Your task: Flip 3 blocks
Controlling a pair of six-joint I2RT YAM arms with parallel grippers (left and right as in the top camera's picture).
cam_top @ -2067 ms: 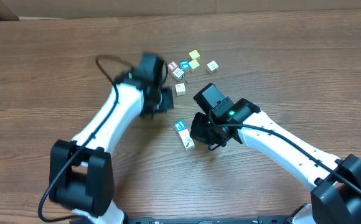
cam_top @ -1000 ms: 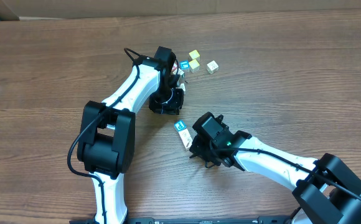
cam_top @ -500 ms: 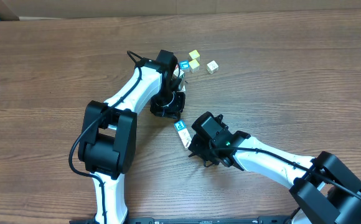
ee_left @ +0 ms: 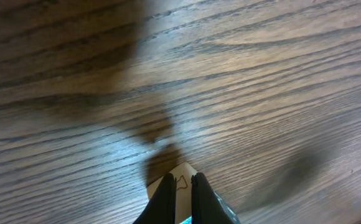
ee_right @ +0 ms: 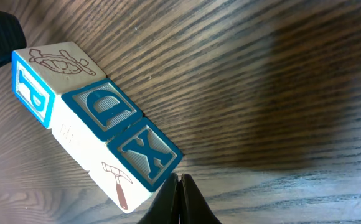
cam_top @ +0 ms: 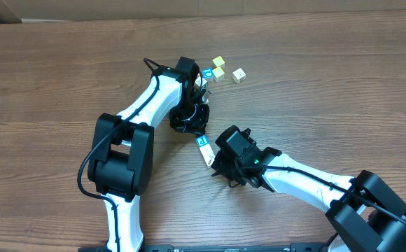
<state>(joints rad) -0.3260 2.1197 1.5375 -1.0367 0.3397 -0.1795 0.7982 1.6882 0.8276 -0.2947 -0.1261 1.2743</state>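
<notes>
We're watching the right gripper (ee_right: 179, 186) sitting shut, X block (ee_right: 146, 155) just left of its tips, left gripper (ee_left: 182, 186) shut too, pale block (ee_left: 179, 169) at its tips.

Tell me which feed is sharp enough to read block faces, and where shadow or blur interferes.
Right wrist view: sharp, D and X on the row of blocks read clearly; dark shadow across the table at right. Left wrist view: soft, shadowed upper left, only a pale block corner shows beyond the fingers. Overhead: evenly lit, blocks too small to read.
</notes>
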